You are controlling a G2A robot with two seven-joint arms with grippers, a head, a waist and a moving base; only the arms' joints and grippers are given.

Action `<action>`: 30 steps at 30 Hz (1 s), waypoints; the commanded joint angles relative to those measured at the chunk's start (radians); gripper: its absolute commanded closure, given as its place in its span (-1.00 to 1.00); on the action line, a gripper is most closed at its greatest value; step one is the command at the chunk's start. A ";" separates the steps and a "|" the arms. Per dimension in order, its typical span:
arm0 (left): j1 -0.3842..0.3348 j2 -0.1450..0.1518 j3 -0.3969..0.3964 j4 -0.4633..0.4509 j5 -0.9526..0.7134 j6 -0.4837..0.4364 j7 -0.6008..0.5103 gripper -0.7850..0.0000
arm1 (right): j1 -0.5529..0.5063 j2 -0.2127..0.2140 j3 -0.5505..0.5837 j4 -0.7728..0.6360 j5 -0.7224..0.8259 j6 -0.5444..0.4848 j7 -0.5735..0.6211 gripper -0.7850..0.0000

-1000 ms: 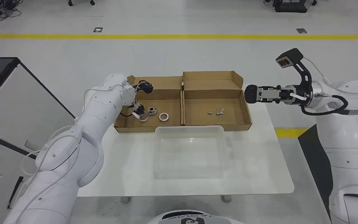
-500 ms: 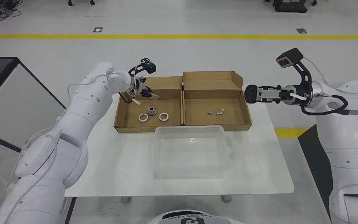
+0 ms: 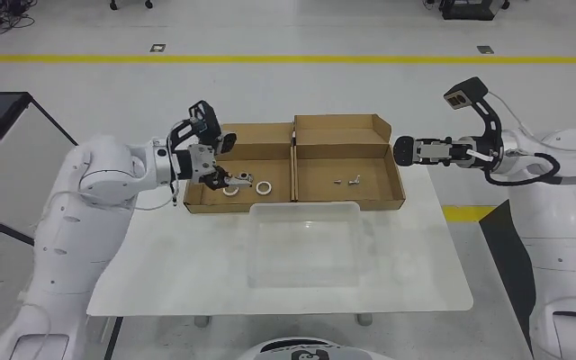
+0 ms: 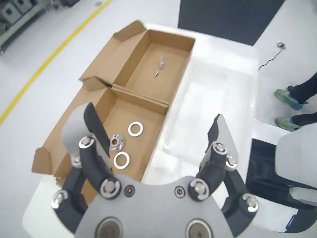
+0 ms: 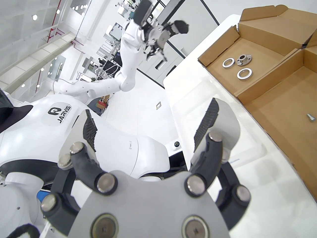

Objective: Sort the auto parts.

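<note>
Since the earlier frames, the left arm has been drawn back from over the left box (image 3: 270, 135) toward the bench's (image 3: 405, 261) left edge, while the right arm has been kept in place. The left fingers (image 4: 95, 122) are spread wide and empty above that box's left end, where two rings (image 4: 136, 129) and a flanged hub (image 4: 116, 142) lie. The right fingers (image 5: 206, 120) are likewise held apart, empty, beside the right box's (image 3: 342, 126) right end.

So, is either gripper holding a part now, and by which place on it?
Nothing is held. The left gripper, by the brown cardboard box, and the right gripper are both open and empty.
</note>
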 commanded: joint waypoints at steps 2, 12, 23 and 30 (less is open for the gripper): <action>0.107 0.027 -0.089 -0.109 -0.074 -0.041 0.036 -1.00 | 0.000 0.000 0.000 0.000 0.000 0.000 0.000 -1.00; 0.203 0.067 -0.168 -0.207 -0.146 -0.115 0.111 -1.00 | 0.000 0.000 0.000 0.000 0.000 0.000 0.000 -1.00; 0.202 0.067 -0.167 -0.205 -0.146 -0.114 0.110 -1.00 | 0.000 0.000 0.000 0.000 0.000 0.000 0.000 -1.00; 0.202 0.067 -0.167 -0.205 -0.146 -0.114 0.110 -1.00 | 0.000 0.000 0.000 0.000 0.000 0.000 0.000 -1.00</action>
